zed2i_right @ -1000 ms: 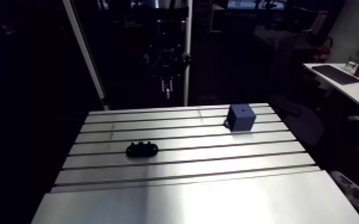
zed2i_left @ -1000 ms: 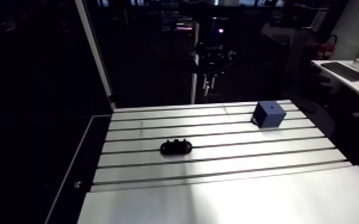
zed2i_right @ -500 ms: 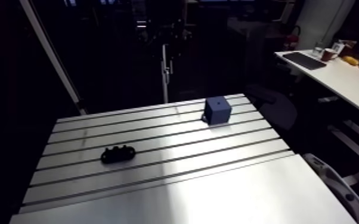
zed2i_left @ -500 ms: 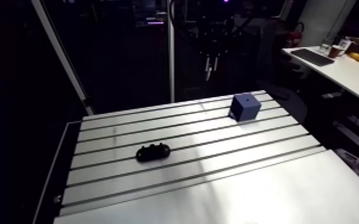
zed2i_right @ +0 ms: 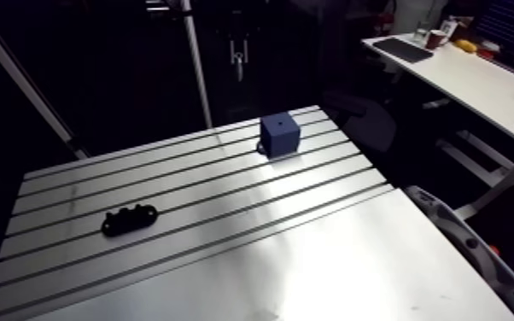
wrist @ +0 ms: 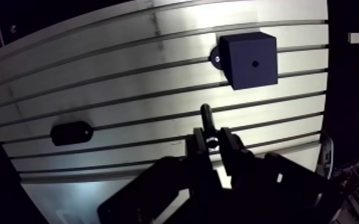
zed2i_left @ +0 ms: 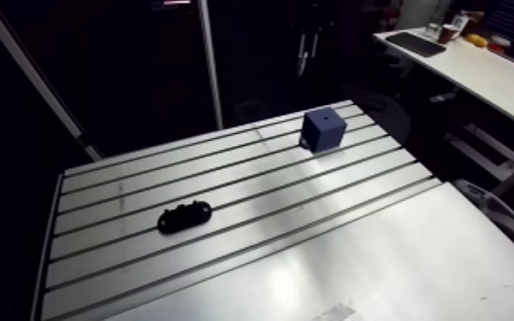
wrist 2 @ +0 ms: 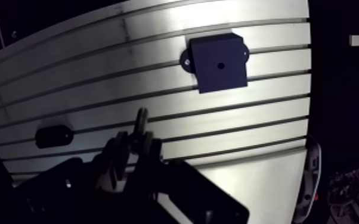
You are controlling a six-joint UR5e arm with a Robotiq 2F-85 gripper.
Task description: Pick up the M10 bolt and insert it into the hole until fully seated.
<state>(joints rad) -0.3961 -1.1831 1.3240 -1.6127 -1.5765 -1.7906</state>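
Observation:
In the wrist view my gripper is shut on the dark M10 bolt. Its shaft sticks out ahead of the fingertips. Ahead of the bolt and a little to one side, a blue cube stands on the slotted table. A small round hole shows in its upper face. The bolt tip is clear of the cube, over a table slot. In the arm view the cube sits near the table's far right, and the gripper hangs small and dim beyond the far edge.
A low black holder lies on the table's left half, also seen in the wrist view as the holder off to the gripper's side. The cube has small mounting tabs at its base. The table's edges drop off into dark.
The whole arm view has swung, so the camera has moved. The cube and black holder keep their places on the table. The gripper now shows higher in the view.

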